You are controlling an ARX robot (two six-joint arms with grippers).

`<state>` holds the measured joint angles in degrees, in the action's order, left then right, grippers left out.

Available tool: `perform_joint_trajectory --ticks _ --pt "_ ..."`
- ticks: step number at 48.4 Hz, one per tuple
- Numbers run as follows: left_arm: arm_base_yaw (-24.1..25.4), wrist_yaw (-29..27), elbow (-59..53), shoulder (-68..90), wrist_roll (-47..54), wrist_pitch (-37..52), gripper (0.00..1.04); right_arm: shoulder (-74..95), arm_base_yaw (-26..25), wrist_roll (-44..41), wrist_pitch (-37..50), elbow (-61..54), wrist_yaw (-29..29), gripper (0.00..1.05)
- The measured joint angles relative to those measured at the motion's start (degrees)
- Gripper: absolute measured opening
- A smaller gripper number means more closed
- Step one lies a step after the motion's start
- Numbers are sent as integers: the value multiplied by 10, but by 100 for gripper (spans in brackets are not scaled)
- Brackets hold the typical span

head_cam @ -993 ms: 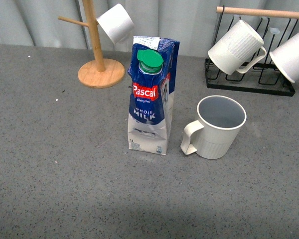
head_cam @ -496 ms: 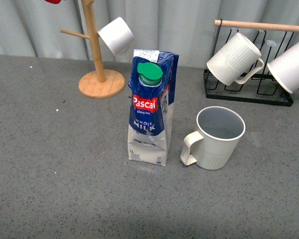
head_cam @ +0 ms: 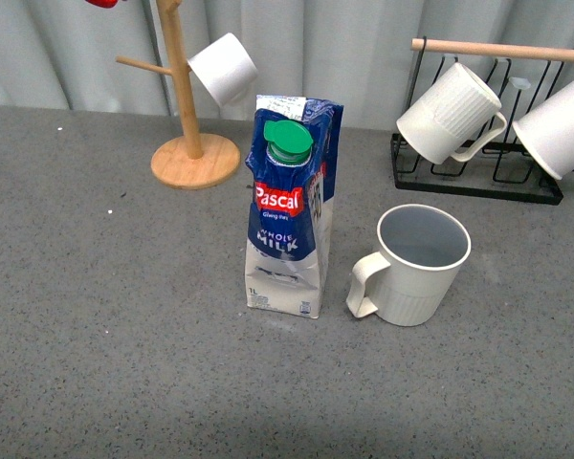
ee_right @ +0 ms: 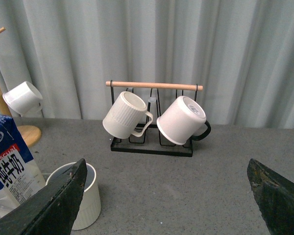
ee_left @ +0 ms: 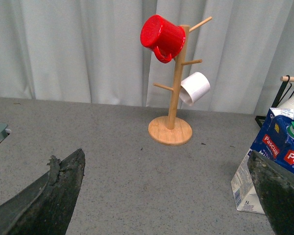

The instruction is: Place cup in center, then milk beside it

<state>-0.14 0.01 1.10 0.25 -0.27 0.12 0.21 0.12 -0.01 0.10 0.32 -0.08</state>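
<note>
Standing upright: milk (head_cam: 289, 210), cup (head_cam: 416, 264) beside; wooden tree (head_cam: 184, 105), wire rack (head_cam: 478, 163) behind; tools open, empty.

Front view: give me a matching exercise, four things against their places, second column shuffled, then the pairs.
Things:
1. cup
2. milk
3. small white cup
4. ribbed white mug

Places:
A. hanging on the wooden mug tree
B. upright on the table, left of the handled mug
C. hanging on the black wire rack
D. upright on the table, right of the carton

Pairs: 1-D, 2-B, 3-A, 4-C
</note>
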Motion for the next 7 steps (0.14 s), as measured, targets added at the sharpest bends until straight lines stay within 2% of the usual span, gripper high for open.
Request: perform_joint_trajectory --ticks 7 --pt "0 0 0 0 0 0 98 0 0 0 0 0 0 96"
